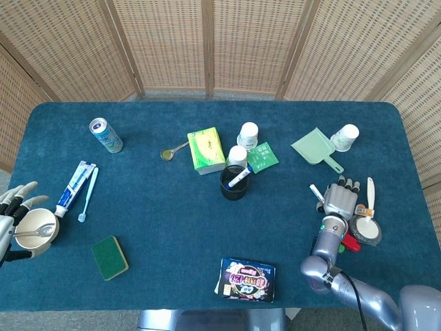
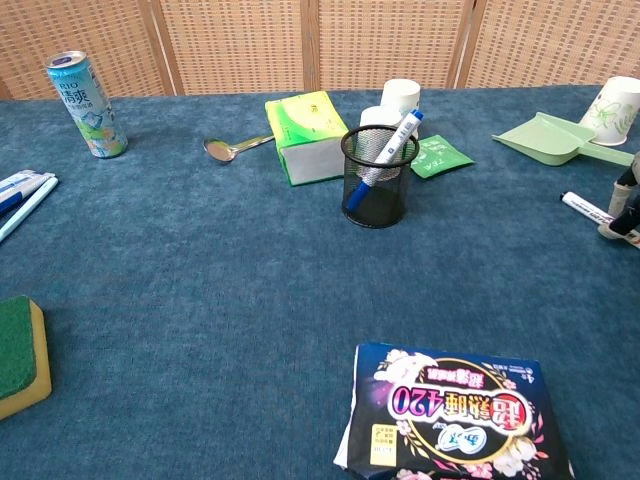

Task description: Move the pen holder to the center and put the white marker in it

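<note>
The black mesh pen holder (image 1: 234,183) (image 2: 374,190) stands near the table's middle, with a blue and white marker (image 2: 386,148) leaning in it. Another white marker (image 1: 316,194) (image 2: 586,208) with a black cap lies on the cloth at the right. My right hand (image 1: 340,201) (image 2: 626,203) rests at it, fingers curled around it, its thumb side at the marker's near end; I cannot tell if it touches. My left hand (image 1: 14,205) hangs at the far left edge, fingers spread, holding a white bowl with a spoon in it.
A green tissue box (image 1: 205,149), two paper cups (image 1: 247,133) and a green sachet (image 1: 262,156) crowd behind the holder. A dustpan (image 1: 314,147), another cup (image 1: 345,136) and a round dish (image 1: 364,229) surround my right hand. A toothpaste tube (image 1: 74,187), a sponge (image 1: 109,257), a can (image 1: 105,135) and a pad packet (image 1: 247,279) lie elsewhere.
</note>
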Controlling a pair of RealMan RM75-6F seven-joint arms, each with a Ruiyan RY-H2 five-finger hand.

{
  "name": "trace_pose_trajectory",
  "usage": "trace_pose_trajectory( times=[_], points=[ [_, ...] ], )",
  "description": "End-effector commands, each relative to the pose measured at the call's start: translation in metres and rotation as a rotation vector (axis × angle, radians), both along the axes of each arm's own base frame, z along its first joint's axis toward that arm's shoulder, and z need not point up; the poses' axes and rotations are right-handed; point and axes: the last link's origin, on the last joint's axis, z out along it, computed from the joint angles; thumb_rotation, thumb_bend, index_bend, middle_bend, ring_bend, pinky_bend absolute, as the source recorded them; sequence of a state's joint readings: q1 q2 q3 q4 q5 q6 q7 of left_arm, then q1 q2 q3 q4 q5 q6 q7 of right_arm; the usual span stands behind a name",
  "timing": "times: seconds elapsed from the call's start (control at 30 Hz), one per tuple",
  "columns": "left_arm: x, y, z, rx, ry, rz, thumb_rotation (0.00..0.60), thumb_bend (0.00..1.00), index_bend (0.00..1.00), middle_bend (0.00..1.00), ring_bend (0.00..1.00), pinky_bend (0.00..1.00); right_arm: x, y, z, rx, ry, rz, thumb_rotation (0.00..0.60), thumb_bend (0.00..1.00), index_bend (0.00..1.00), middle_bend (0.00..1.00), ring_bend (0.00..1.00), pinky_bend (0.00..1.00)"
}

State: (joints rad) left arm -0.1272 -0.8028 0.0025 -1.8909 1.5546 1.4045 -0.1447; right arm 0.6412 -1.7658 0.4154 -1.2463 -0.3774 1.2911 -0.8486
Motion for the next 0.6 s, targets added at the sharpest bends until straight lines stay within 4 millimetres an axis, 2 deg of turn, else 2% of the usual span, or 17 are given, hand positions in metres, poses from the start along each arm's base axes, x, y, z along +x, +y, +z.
trace_pose_trajectory(
  times=[0.03,0.23,0.6],
  points=[
    [0.0,0.0,0.0,0.0,0.0,0.0,0.6,0.07,0.2,0.0,0.0,0.09,0.002,0.001,0.003,-0.008,-0.009,0.015,0.6,0.44,0.58,0.0,0.0,0.0],
    [0.0,0.0,0.001,0.003,-0.004,0.002,0.6,0.07,0.2,0.0,0.0,0.09,0.011,0.002,0.018,-0.054,-0.03,0.083,0.6,0.44,0.59,0.0,0.0,0.0],
    [0.0,-0.002,0.002,0.002,-0.011,-0.007,0.6,0.07,0.2,0.0,0.0,0.1,0.041,0.018,0.054,-0.148,-0.12,0.253,0.6,0.45,0.59,0.0,0.0,0.0]
  ],
)
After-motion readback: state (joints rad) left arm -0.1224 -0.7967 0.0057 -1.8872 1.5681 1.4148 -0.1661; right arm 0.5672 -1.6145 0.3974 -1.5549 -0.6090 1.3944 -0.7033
